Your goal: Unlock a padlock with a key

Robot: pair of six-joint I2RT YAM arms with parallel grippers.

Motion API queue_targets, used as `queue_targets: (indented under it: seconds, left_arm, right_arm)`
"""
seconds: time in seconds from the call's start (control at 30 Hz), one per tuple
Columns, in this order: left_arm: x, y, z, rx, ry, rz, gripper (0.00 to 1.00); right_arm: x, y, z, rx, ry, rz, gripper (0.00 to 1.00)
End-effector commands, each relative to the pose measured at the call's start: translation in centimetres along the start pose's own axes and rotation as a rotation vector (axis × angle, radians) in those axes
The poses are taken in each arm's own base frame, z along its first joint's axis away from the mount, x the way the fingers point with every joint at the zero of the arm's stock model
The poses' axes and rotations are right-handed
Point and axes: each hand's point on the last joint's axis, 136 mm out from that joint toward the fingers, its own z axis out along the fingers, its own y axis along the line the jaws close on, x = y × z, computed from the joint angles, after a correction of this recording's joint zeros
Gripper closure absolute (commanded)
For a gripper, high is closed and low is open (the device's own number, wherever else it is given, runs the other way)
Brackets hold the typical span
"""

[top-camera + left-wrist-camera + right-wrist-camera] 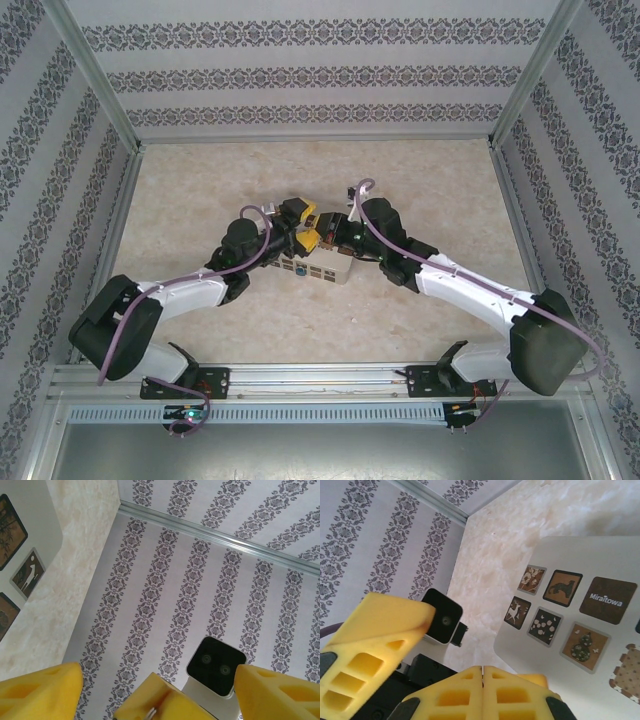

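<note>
I judged the unlocking not yet done. Above the white box (560,555), glossy card with dark printed squares, my left gripper (160,692) gaped wide, its foam fingers (42,692) yellow wedges. My right gripper (482,692) was pressed closed between them. A thin silvery sliver (150,711) glinted there; padlock shackle or key, I could not tell.

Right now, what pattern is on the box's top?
Dark brown picture squares on the white box; the right wrist view shows them best.
</note>
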Motion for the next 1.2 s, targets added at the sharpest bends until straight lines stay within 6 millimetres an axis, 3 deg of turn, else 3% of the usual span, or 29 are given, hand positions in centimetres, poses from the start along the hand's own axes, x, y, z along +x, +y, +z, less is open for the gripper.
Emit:
queue_targets:
  seconds: [0.0, 0.1, 0.53, 1.17]
  left_arm:
    - [1.0, -2.3, 0.3, 0.098, 0.022, -0.004, 0.23]
    - [0.9, -2.4, 0.2, 0.107, 0.011, -0.005, 0.25]
    - [0.1, -1.8, 0.0, 0.092, -0.029, -0.014, 0.52]
    - [-0.2, -1.4, -0.2, 0.062, -0.054, 0.003, 0.72]
  right_arm:
    - [-0.8, 2.2, 0.3, -0.060, -0.019, -0.019, 1.00]
    - [-0.6, 2.0, 0.1, -0.058, -0.019, -0.022, 1.00]
    - [-0.4, 1.1, -0.8, -0.034, -0.036, -0.021, 1.00]
    - [-0.7, 0.4, -1.3, -0.015, -0.057, -0.010, 1.00]
